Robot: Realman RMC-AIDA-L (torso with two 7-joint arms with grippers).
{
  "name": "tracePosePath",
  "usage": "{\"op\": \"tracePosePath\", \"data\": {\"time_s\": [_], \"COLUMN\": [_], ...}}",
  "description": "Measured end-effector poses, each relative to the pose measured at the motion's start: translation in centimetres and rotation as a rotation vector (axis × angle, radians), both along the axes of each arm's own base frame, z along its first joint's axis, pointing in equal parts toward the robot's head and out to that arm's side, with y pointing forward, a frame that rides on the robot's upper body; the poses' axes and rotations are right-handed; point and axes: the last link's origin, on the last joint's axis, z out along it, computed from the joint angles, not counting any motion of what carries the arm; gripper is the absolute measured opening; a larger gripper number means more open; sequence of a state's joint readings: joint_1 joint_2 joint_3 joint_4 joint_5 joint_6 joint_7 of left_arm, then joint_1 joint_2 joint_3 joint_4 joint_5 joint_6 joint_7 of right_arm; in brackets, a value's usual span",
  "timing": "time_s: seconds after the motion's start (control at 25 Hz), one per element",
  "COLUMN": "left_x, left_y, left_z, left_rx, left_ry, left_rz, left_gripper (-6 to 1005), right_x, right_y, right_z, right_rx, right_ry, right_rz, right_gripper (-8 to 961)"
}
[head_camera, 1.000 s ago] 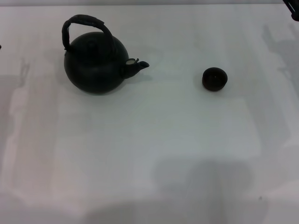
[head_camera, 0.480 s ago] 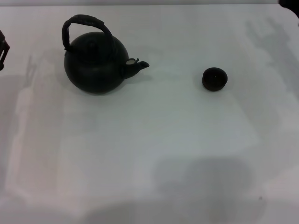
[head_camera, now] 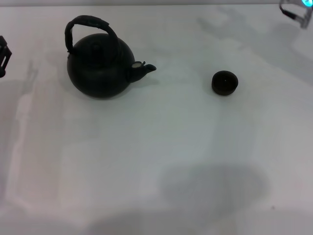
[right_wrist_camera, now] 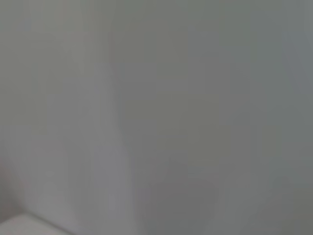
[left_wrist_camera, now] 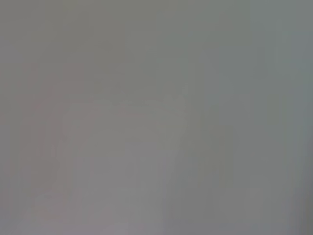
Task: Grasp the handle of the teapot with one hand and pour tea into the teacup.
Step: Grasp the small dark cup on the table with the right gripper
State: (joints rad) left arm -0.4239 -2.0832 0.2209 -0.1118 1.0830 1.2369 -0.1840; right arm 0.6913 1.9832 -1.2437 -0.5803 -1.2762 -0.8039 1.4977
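The round black teapot stands at the back left of the white table, its stubby spout pointing right toward the teacup. Its arched black handle rises over the lid. The small black teacup sits to the right of the pot, well apart from it. Part of my left gripper shows at the far left edge, some way left of the teapot. A part of my right gripper shows at the top right corner, beyond the teacup. Both wrist views show only blank grey surface.
The white table stretches toward me with soft shadows on it. The far edge of the table runs along the top of the head view.
The right arm's part at the top right corner has come further into view. The left gripper entered at the left edge and has stayed near there. Teapot and teacup have not moved.
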Motion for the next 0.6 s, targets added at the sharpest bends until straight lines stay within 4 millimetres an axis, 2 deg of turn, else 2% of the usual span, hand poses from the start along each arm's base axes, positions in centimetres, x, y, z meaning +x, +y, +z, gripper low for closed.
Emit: {"op": "tracePosePath", "data": {"time_s": [0.32, 0.48, 0.6], "left_x": [-0.1, -0.2, -0.2], "left_y": [0.0, -0.1, -0.2], "left_z": [-0.1, -0.1, -0.1], "left_rx": [-0.006, -0.007, -0.007], "left_ry": [-0.002, -0.001, 0.002], "left_rz": [0.007, 0.011, 0.013], "left_gripper": [826, 826, 825], "right_x": [-5.6, -7.1, -7.5], "right_y": [2.8, 3.3, 3.2], "right_z": [0.2, 0.4, 0.1], "right_rx": [-0.224, -0.309, -0.37], "right_ry": [-0.211, -0.36, -0.47], "right_rz": [-0.005, -0.031, -0.066], "right_gripper": [839, 837, 836]}}
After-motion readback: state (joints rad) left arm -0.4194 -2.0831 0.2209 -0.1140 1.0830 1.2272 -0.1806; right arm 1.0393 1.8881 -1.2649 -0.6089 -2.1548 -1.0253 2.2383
